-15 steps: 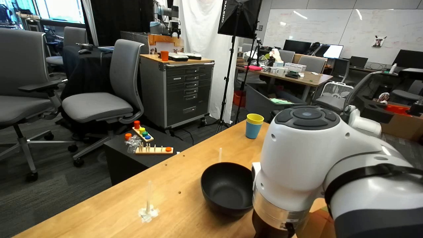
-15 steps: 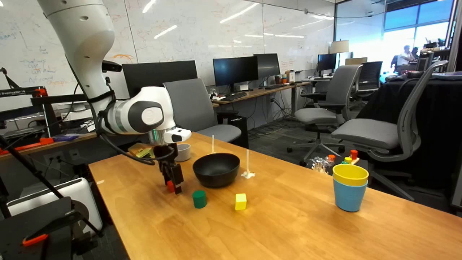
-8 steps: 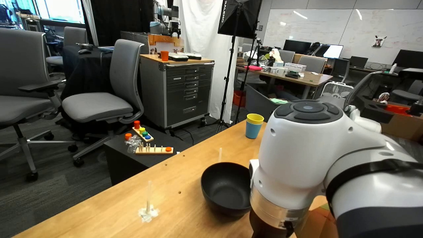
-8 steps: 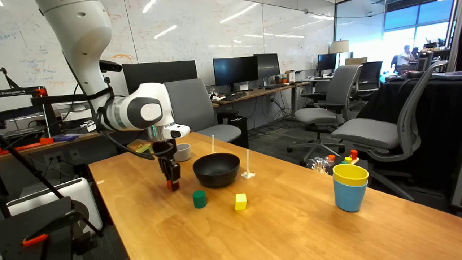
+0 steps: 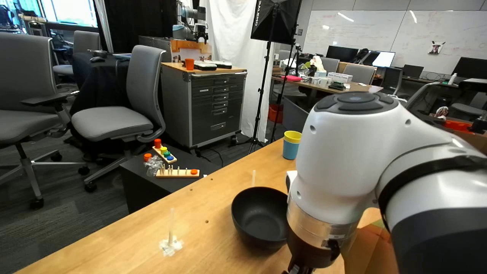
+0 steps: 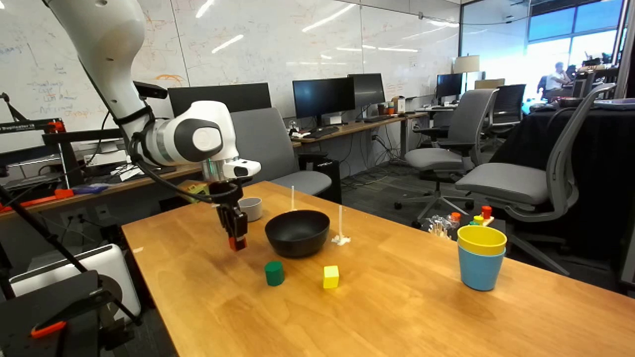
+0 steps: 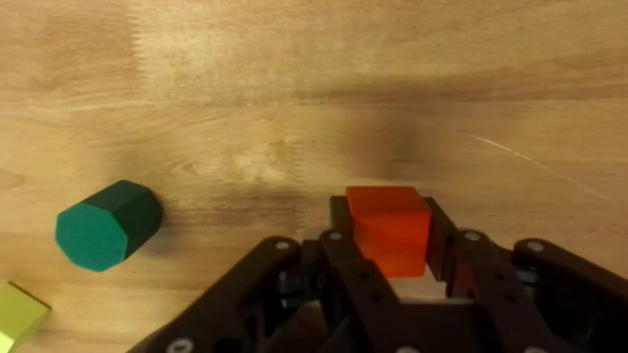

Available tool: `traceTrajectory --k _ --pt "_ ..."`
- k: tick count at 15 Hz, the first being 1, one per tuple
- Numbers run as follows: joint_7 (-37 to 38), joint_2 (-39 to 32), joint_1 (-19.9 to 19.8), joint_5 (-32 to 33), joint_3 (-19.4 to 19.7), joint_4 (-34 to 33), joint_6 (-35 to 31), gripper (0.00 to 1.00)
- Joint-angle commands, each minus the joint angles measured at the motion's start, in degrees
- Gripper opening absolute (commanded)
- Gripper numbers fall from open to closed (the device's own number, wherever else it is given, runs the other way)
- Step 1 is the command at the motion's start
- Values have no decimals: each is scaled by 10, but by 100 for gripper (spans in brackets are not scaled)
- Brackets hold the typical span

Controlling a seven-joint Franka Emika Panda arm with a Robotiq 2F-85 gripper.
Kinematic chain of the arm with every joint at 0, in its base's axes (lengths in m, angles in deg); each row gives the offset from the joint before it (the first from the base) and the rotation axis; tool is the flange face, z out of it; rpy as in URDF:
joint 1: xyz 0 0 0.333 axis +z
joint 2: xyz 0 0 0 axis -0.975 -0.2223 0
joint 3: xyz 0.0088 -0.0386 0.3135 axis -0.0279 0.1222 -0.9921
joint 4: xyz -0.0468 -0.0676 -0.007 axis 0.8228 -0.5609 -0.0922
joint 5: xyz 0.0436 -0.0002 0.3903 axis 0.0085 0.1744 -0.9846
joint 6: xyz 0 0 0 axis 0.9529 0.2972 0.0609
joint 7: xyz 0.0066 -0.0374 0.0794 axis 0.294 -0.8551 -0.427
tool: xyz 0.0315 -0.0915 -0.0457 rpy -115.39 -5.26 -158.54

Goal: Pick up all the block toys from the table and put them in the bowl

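The red block (image 7: 390,240) sits squeezed between the two fingers of my gripper (image 7: 387,220), one pad against each side. In an exterior view, the gripper (image 6: 237,239) holds that block a little above the table (image 6: 397,312), just left of the black bowl (image 6: 297,243). The green block (image 6: 274,273) and the yellow block (image 6: 331,277) stand on the wood in front of the bowl. In the wrist view, the green block (image 7: 105,225) lies to the left and the yellow block (image 7: 19,314) is cut off at the lower left corner.
A yellow-and-blue cup (image 6: 481,258) is at the table's right part. A small whitish cup (image 6: 250,208) stands behind the gripper. Thin upright sticks rise by the bowl, one at its right (image 6: 340,223) and one behind it (image 6: 292,198). A low dark stand (image 5: 171,182) holds toys.
The jaws have shut on the red block, which has risen from the table with the gripper. The arm has moved upward. Bowl, green block and yellow block are where they were.
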Motion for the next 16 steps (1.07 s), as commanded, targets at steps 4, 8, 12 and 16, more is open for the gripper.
traceTrajectory --k 4,8,12,16 --pt "0 81 -10 20 3 -44 110 13" --pt "6 80 -34 43 3 -95 152 13" --pt "21 46 -51 76 14 -112 150 13" --pt "18 -9 -61 83 18 -107 102 13"
